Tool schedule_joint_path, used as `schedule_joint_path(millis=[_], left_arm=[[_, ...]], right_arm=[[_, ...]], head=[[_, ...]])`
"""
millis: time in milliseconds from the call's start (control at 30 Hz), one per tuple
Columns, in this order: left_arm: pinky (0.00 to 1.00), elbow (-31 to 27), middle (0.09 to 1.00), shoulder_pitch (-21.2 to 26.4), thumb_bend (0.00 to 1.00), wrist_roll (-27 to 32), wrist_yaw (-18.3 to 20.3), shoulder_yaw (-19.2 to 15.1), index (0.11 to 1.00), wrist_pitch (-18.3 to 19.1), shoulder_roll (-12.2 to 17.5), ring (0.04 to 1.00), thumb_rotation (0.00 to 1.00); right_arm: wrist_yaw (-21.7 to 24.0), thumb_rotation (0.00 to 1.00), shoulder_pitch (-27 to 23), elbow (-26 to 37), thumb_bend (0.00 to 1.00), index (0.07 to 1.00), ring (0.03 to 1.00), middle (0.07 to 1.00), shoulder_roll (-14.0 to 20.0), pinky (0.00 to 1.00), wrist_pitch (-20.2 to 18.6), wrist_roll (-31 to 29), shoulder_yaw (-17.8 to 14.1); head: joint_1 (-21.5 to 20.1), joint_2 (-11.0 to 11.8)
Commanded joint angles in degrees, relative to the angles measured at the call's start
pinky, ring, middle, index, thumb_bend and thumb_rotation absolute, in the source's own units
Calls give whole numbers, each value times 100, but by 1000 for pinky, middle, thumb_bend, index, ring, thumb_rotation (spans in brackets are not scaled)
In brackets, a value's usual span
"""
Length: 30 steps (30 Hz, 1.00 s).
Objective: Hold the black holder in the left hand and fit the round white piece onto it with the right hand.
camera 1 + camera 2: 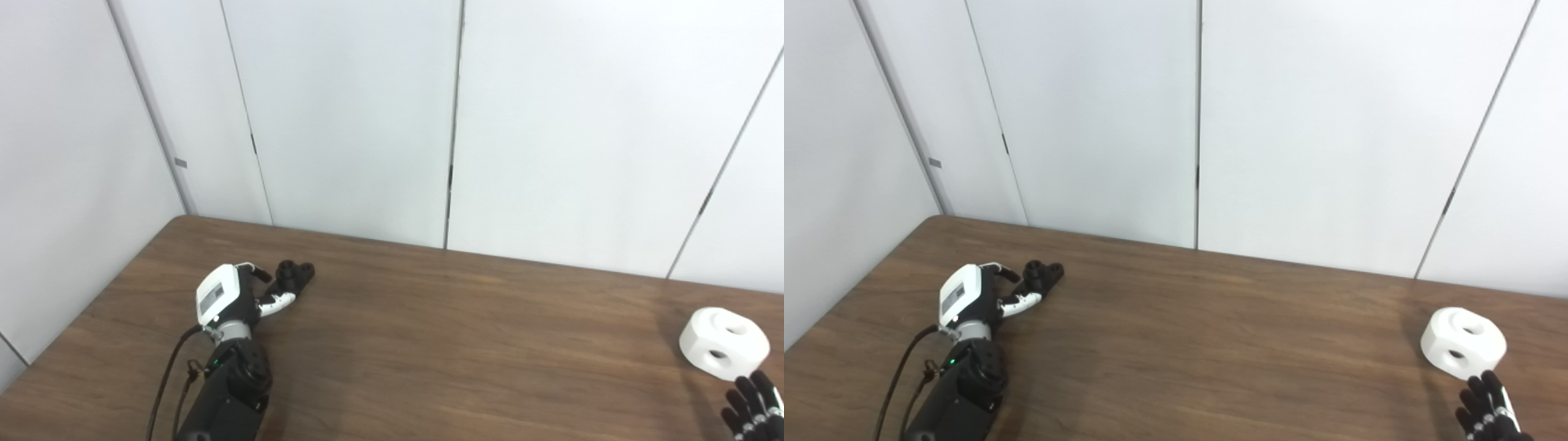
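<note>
i can read no text, brand, number or sign anywhere in these views. the white cover on the back of my left hand, lower left of the frame, carries a grey rectangular patch that may be a label, but it is too small and blurred to make out. a small grey tag on the wall seam, upper left, is just as unreadable.

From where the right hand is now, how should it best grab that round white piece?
Probably across the round white piece by its curved outer wall, coming from the near side where the right hand waits. It rests on the table, holes on top and facing front.
</note>
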<state>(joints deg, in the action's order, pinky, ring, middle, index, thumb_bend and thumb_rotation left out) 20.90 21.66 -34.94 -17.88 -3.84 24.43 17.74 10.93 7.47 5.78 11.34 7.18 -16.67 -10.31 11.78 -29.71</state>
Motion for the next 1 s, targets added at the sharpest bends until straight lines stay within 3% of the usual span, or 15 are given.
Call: schedule_joint_path(millis=[0,67,133,567,967], left_arm=[[899,-99,827,205,643,92,-136,-29,505,-88,97,906,151],[897,-119,828,186,555,131,-152,-35,491,-102,94,908,97],[894,-126,824,179,530,142,-160,-14,487,-74,105,904,81],[851,-175,824,136,523,102,-58,190,490,124,157,886,79],[817,-45,783,62,523,185,-215,272,481,-201,185,872,49]], right_arm=[[14,1000,229,-162,650,1000,989,986,-106,1000,21,-55,50],[16,1000,232,-155,653,1000,989,986,-103,1000,22,-58,48],[27,1000,237,-147,648,1000,991,987,-98,1000,16,-86,42],[53,1000,252,-129,659,1000,987,979,-48,1000,-23,-145,9],[41,1000,261,-123,658,1000,985,982,-25,1000,-35,-175,-20]], head=[[6,-4],[10,-26],[16,-36],[43,-108],[52,-141]])
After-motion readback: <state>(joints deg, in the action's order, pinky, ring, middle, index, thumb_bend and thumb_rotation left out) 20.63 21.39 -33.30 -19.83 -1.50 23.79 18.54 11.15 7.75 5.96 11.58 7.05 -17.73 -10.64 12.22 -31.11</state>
